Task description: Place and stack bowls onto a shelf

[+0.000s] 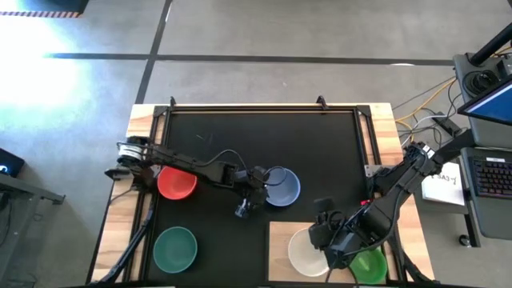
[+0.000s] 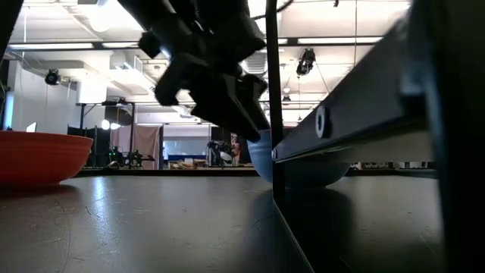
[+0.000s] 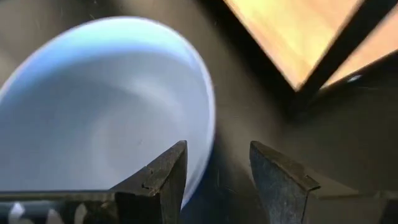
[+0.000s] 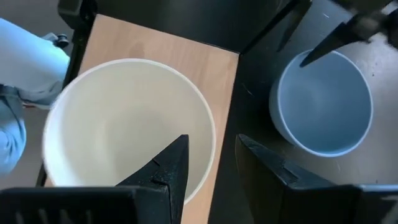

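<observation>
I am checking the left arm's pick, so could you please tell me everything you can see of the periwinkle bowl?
The periwinkle bowl is a round, smooth, plastic-looking bowl, pale blue-violet, empty and upright on the black mat, near its middle and just off the wooden shelf. The left gripper straddles its rim: one finger inside, the other outside, with a gap showing, so not clamped yet. No other bowl touches it.

We see a red bowl [image 2: 38, 157] on the dark mat [image 2: 151, 224] at left. A dark gripper [image 2: 220, 91] hangs above, beside a periwinkle bowl [image 2: 261, 155] partly hidden behind a black frame [image 2: 274, 114].
</observation>
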{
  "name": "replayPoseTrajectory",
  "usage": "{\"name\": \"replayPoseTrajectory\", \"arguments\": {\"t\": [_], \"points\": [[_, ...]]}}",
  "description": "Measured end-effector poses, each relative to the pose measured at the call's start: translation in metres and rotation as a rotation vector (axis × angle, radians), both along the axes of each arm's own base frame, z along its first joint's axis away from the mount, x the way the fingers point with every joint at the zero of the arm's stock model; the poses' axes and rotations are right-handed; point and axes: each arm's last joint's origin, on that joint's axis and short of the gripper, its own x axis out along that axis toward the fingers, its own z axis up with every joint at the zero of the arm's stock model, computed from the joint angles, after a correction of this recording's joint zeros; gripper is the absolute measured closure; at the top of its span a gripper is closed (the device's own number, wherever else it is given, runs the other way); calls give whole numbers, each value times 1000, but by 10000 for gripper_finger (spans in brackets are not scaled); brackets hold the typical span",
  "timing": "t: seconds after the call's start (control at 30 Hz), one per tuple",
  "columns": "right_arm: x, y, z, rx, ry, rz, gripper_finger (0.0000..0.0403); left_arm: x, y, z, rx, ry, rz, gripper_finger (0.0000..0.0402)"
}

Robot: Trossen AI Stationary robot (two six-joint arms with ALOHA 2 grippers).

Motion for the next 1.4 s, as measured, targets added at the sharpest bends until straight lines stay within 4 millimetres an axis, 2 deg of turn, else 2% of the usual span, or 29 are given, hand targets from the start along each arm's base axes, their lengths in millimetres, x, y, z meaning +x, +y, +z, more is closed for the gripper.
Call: {"name": "replayPoseTrajectory", "arguments": {"t": [0.3,0.4,0.53,0.63,0.7,1.07,1.4], "points": [[-1,0,0,-4,6,1,280,21,2,-13,19,17,1,252],[-1,-1,-1,-10,12,0,280,22,5,-25,10,61,23,277],[-2,-1,-2,-18,21,1,280,23,8,-35,11,101,38,331],[-2,-2,-2,-21,24,-1,280,28,9,-29,9,82,45,382],[-2,-2,-2,-22,25,-1,280,30,11,-23,9,73,52,393],[-3,-3,-4,-35,40,-2,280,34,25,4,29,127,60,400],[-5,-5,-5,-53,65,-13,280,45,35,46,130,105,70,401]]}}
